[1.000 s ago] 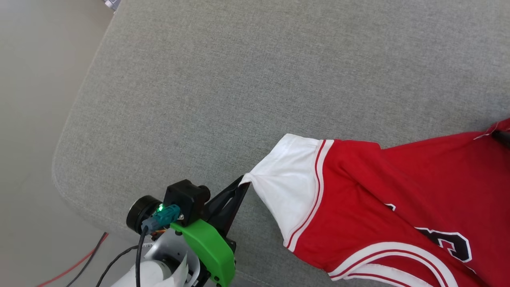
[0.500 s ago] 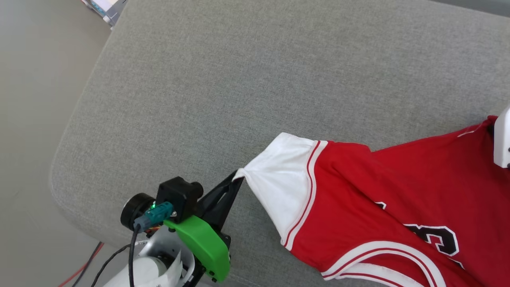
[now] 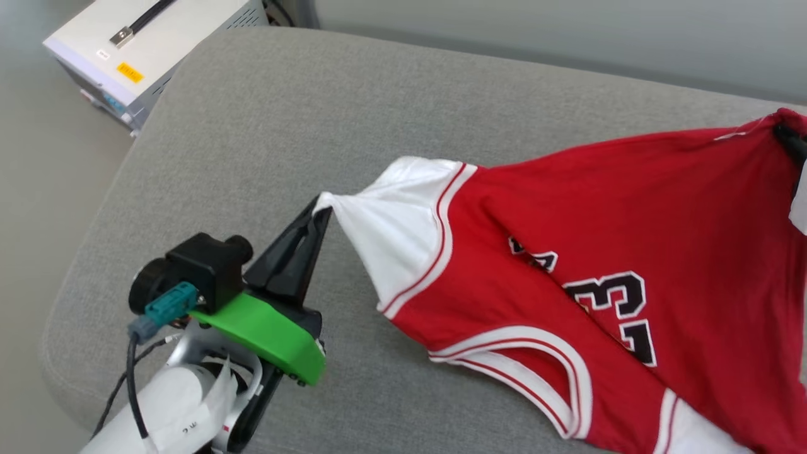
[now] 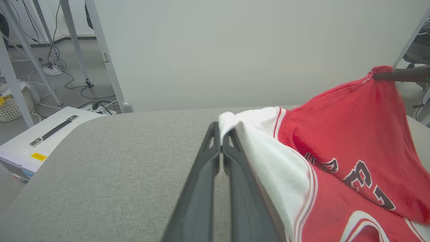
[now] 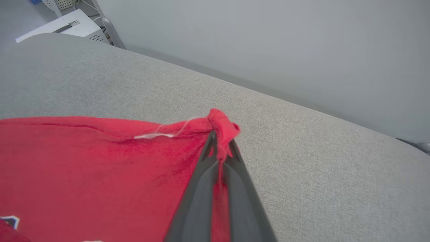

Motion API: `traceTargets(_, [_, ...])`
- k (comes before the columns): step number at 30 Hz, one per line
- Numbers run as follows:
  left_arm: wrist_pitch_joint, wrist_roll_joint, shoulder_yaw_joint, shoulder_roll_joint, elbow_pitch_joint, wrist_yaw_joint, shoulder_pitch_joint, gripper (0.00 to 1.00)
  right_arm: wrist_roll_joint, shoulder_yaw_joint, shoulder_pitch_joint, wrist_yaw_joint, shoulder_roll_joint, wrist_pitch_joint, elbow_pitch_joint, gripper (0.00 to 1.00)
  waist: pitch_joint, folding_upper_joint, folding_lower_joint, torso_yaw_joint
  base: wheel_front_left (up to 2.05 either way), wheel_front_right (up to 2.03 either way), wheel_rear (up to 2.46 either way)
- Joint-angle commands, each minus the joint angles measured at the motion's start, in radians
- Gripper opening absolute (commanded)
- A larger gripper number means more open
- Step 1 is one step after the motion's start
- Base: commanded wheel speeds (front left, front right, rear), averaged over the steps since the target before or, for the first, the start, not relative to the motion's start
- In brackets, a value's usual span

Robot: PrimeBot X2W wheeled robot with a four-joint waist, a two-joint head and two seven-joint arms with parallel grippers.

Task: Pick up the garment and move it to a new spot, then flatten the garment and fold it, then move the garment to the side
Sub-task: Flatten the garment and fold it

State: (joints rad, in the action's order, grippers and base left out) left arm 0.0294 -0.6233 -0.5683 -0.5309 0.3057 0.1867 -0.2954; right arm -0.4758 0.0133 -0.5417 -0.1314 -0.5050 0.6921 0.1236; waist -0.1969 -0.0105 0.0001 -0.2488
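The garment (image 3: 605, 208), a red jersey with white sleeves, striped trim and a black "23", hangs stretched over the grey cushion (image 3: 265, 139). My left gripper (image 3: 323, 208) is shut on the tip of its white sleeve (image 3: 391, 227); in the left wrist view the gripper (image 4: 220, 129) pinches that sleeve (image 4: 268, 158). My right gripper (image 5: 220, 141) is shut on a bunched red edge of the garment (image 5: 100, 161), lifted above the cushion (image 5: 319, 161); in the head view its dark tip (image 3: 791, 140) sits at the far right edge. The jersey's lower part runs out of frame.
A white metal box (image 3: 145, 44) with a black handle and yellow label stands on the floor beyond the cushion's far left corner. The cushion's rounded left edge (image 3: 69, 277) drops to the floor. Metal frame legs and cables (image 4: 67, 60) stand by the grey wall.
The head camera has tilted up, bringing the white box and wall into view. The left gripper keeps its hold and the right one, open before, has shut on the red edge; the garment is lifted higher and stretched further across the cushion, with the "23" fully showing.
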Motion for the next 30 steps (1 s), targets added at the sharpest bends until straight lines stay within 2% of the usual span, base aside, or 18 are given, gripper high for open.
traceTargets(1, [-0.010,-0.002,0.016,-0.008,0.009,0.010,-0.026,0.00,-0.014,0.002,-0.020,0.001,-0.009,-0.018,-0.018,0.00,0.077,0.0105,-0.0001,0.080,0.00,0.00,0.00])
traceTargets(5, [-0.029,-0.007,0.065,-0.020,0.030,0.031,-0.040,0.00,-0.037,0.009,-0.024,0.001,-0.018,-0.054,-0.072,0.00,0.112,0.0105,-0.0001,0.126,0.00,0.00,0.00])
traceTargets(8, [-0.056,-0.045,0.112,-0.008,0.048,0.044,-0.041,0.00,-0.049,0.010,-0.018,0.001,-0.025,-0.069,-0.117,0.00,0.134,0.0105,-0.0001,0.153,0.00,0.00,0.00])
traceTargets(14, [-0.100,-0.042,0.184,-0.034,0.043,0.058,-0.066,0.00,-0.059,0.007,0.002,0.001,-0.032,-0.083,-0.209,0.00,0.167,0.0105,-0.0001,0.193,0.00,0.00,0.00])
traceTargets(21, [-0.131,-0.005,0.266,-0.068,0.069,0.083,-0.173,0.00,-0.040,-0.002,-0.020,0.001,0.003,-0.132,-0.311,0.00,0.174,0.0105,-0.0001,0.234,0.00,0.00,0.00])
traceTargets(30, [-0.152,0.033,0.298,-0.109,0.039,0.027,-0.365,0.00,-0.028,0.014,-0.084,0.001,0.010,-0.175,-0.361,0.00,0.101,0.0105,-0.0001,0.268,0.00,0.00,0.00])
